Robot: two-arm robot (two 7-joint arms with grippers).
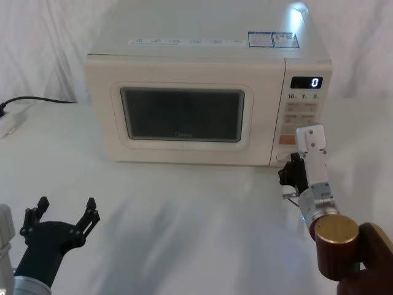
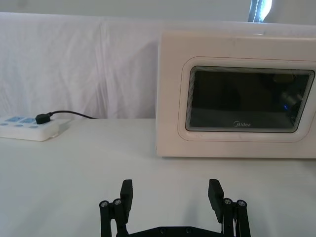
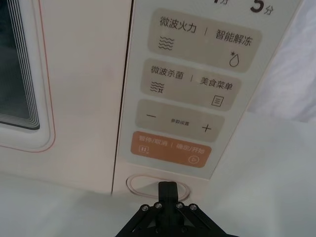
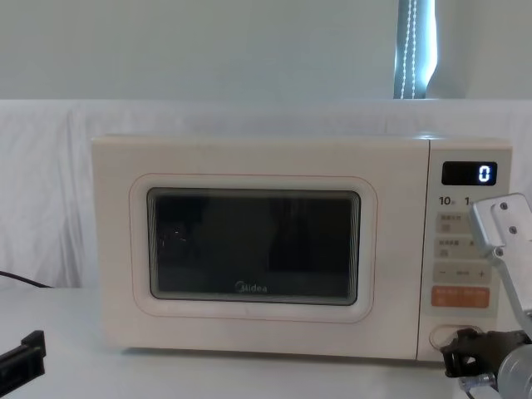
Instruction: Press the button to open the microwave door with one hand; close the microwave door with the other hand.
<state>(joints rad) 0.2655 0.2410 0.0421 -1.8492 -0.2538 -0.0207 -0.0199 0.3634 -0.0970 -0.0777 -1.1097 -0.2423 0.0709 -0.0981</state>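
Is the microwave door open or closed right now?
Closed. The cream door with its dark glass window sits flush in the boxy cream microwave, with no gap at its edge beside the control panel.

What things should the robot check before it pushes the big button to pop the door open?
1. Microwave door shut, so there is something to open: ok.
2. Right gripper lined up with the button: ok, its tip sits right at the wide cream key, below the orange key.
3. Right gripper closed so it pokes with one tip: ok.
4. Tip already touching the button: cannot tell.
5. Left gripper out of the door's swing: cannot tell; it waits open, low over the table, in front of the door's left side.
6. Microwave powered: ok, display shows 0.
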